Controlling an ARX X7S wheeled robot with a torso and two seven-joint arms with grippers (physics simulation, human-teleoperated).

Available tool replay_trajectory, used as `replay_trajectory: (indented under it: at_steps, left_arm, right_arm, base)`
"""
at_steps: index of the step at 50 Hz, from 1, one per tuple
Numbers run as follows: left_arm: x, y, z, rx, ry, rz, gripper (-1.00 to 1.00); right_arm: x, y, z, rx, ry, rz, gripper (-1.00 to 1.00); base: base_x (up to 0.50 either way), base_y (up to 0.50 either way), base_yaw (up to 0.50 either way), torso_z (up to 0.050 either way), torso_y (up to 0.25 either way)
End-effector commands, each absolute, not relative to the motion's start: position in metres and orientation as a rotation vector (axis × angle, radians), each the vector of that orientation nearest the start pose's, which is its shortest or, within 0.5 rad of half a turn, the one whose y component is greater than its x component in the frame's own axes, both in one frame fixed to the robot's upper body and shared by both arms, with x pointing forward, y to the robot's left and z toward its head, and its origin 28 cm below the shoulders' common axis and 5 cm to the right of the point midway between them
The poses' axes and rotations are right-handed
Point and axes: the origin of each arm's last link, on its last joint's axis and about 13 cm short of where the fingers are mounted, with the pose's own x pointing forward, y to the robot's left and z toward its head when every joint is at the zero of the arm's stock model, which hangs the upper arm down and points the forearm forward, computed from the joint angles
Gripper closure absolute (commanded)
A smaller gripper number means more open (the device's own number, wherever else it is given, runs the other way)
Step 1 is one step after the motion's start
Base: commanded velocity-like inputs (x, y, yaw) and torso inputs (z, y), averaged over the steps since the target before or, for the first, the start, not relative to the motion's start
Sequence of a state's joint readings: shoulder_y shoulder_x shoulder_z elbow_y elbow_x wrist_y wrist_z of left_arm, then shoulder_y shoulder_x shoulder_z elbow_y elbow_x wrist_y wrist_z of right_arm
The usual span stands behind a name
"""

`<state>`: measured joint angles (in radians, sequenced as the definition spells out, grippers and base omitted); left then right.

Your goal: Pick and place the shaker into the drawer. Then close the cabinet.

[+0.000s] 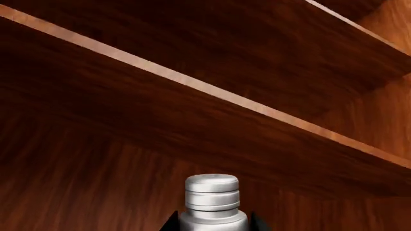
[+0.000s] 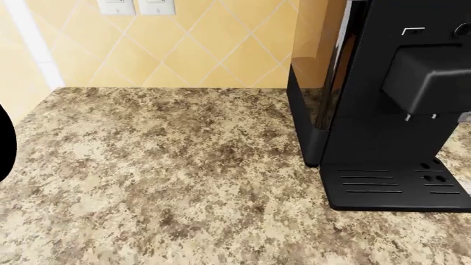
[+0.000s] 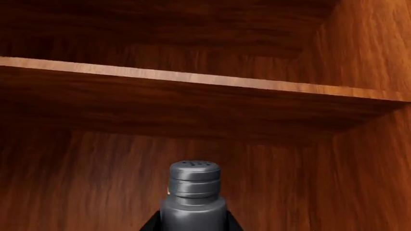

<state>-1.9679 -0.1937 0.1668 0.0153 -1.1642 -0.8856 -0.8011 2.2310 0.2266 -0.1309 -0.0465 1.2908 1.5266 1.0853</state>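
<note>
Shaker-shaped and pale, a ribbed metal cylinder [image 1: 212,199] fills the foreground of the left wrist view. The left gripper [image 1: 212,225] shows only as dark finger slivers hugging the cylinder's flanks, so it appears to be pinching it. Behind it, glossy reddish-brown shelves [image 1: 212,91] with lighter front edges cross the inside of the cabinet [image 1: 96,183].

From the head camera, a speckled beige granite counter [image 2: 162,176] runs from a tiled yellow wall [image 2: 206,49] across to a boxy black coffee machine [image 2: 390,110] with a slotted drip tray. Only a dark piece of the left arm is in sight there, at the left edge.

On the right, the dark grey shaker [image 3: 194,190], its rounded cap dotted with holes, stands between the close-set dark tips of the right gripper [image 3: 192,225], seemingly clamped. It faces grained wood panelling and one flat shelf [image 3: 205,82].

Judged from this, the carrying step is in hand: the shaker is held, not yet set down. No drawer can be made out in any view. The next move calls for finding its plain wooden inside, lowering the smooth, slip-prone cylinder upright and letting go before shutting the cabinet.
</note>
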Motion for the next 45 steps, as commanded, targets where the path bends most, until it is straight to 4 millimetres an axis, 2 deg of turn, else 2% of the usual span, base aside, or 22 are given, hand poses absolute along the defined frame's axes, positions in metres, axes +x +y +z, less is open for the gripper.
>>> replay_trajectory:
  at_steps: [1, 6, 10, 18, 22, 24, 26, 30, 35, 36, 38, 39, 45]
  left_arm:
    - [0.156, 0.178, 0.508, -0.271, -0.873, -0.271, 1.00]
    - [0.142, 0.183, 0.493, -0.226, -0.902, -0.254, 1.00]
    - [0.141, 0.187, 0.475, -0.206, -0.893, -0.248, 1.00]
    - [0.140, 0.193, 0.453, -0.191, -0.880, -0.237, 1.00]
    - [0.142, 0.194, 0.439, -0.184, -0.858, -0.237, 1.00]
    - [0.142, 0.193, 0.424, -0.173, -0.840, -0.247, 1.00]
    - [0.141, 0.193, 0.400, -0.168, -0.820, -0.258, 1.00]
    - [0.141, 0.196, 0.349, -0.123, -0.795, -0.251, 1.00]
    - [0.162, 0.206, 0.291, -0.121, -0.703, -0.219, 1.00]
    - [0.163, 0.207, 0.281, -0.124, -0.692, -0.215, 1.00]
    - [0.166, 0.210, 0.267, -0.129, -0.680, -0.207, 1.00]
    - [0.167, 0.211, 0.261, -0.124, -0.673, -0.199, 1.00]
    - [0.172, 0.220, 0.229, -0.103, -0.643, -0.170, 1.00]
  right_arm:
    - [0.120, -0.072, 0.521, -0.142, -0.707, 0.042, 1.00]
    - [0.108, -0.069, 0.511, -0.166, -0.702, 0.070, 1.00]
    - [0.102, -0.069, 0.503, -0.168, -0.698, 0.093, 1.00]
    - [0.101, -0.074, 0.488, -0.146, -0.684, 0.116, 1.00]
    - [0.104, -0.075, 0.474, -0.141, -0.671, 0.130, 1.00]
    - [0.105, -0.075, 0.460, -0.142, -0.667, 0.145, 1.00]
    - [0.110, -0.075, 0.436, -0.152, -0.659, 0.160, 1.00]
    - [0.121, -0.078, 0.377, -0.142, -0.622, 0.209, 1.00]
    - [0.140, -0.085, 0.301, -0.103, -0.558, 0.213, 1.00]
    - [0.145, -0.085, 0.295, -0.097, -0.550, 0.213, 1.00]
    - [0.138, -0.076, 0.280, -0.020, -0.517, 0.329, 1.00]
    - [0.140, -0.088, 0.272, -0.092, -0.518, 0.213, 1.00]
    - [0.133, -0.092, 0.259, -0.059, -0.444, 0.230, 1.00]
  base:
    - [-0.50, -0.01, 0.00, 0.000, 0.000]
    - [-0.50, -0.01, 0.00, 0.000, 0.000]
    - [-0.50, -0.01, 0.00, 0.000, 0.000]
    - [-0.50, -0.01, 0.00, 0.000, 0.000]
    - [-0.50, -0.01, 0.00, 0.000, 0.000]
    - [-0.50, -0.01, 0.00, 0.000, 0.000]
    - [-0.50, -0.01, 0.00, 0.000, 0.000]
    - [-0.50, -0.01, 0.00, 0.000, 0.000]
    - [-0.50, -0.01, 0.00, 0.000, 0.000]
    - [-0.50, -0.01, 0.00, 0.000, 0.000]
    - [-0.50, -0.01, 0.00, 0.000, 0.000]
    - [-0.50, -0.01, 0.00, 0.000, 0.000]
    - [-0.50, -0.01, 0.00, 0.000, 0.000]
